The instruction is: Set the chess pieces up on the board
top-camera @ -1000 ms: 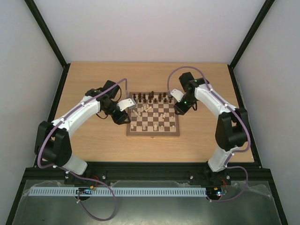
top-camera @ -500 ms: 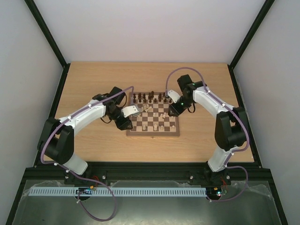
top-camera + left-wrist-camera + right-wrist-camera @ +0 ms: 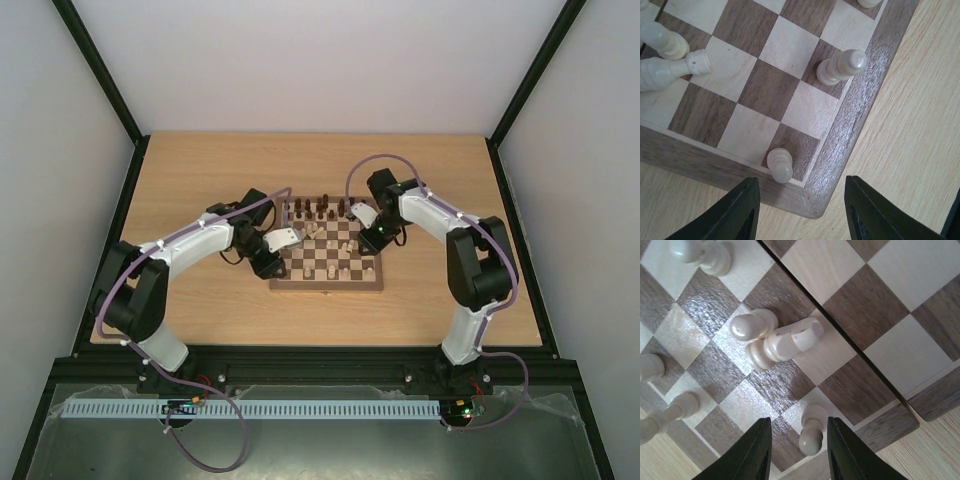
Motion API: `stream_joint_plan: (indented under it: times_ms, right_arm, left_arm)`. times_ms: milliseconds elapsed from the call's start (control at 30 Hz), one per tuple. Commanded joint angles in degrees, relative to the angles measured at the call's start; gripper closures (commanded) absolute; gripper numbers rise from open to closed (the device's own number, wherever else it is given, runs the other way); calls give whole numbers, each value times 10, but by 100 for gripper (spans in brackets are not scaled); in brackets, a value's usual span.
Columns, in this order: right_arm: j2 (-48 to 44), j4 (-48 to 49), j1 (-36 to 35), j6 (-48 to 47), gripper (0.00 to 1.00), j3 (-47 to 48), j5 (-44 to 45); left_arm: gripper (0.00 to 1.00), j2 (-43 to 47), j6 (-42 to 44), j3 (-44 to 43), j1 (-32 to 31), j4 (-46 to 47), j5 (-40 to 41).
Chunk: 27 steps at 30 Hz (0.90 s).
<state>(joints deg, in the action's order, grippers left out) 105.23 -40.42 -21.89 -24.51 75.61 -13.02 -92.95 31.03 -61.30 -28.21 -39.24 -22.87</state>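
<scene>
Board point(image 3: 326, 286) sits mid-table in the top view. Dark pieces point(image 3: 320, 209) line its upper row; pale pieces point(image 3: 345, 246) are scattered across the middle, some toppled.

Right gripper point(image 3: 798, 432): jaws apart, straddling an upright pale pawn point(image 3: 811, 435) at the bottom of its wrist view. No contact visible.

Left gripper point(image 3: 801, 200): jaws wide, empty, over the board's corner, just beside a corner pawn point(image 3: 780, 165).

Pieces look light, hard, smooth and easily tipped. Best pinched at the narrow waist under the head.

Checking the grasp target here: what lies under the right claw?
A standing cream pawn at the edge of the board, between the fingers of the right claw. The fingers cover the squares beside it.
</scene>
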Motion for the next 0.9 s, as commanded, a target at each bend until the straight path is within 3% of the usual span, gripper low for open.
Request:
stream_joint_plan:
  times_ms: [0,333,867]
  right_arm:
    - [16,-7,-6,12,71,11,6]
    - [13,-36,-9,-9,91,8,18]
    - [-16,-54,-34,-32,92,-33,31]
  left_arm:
    - [50,-12,-9,-13,-7,5,-2]
    - [50,-17,-7,-21,-6,4,8]
    - [51,-21,-19,-25,-7,6,0]
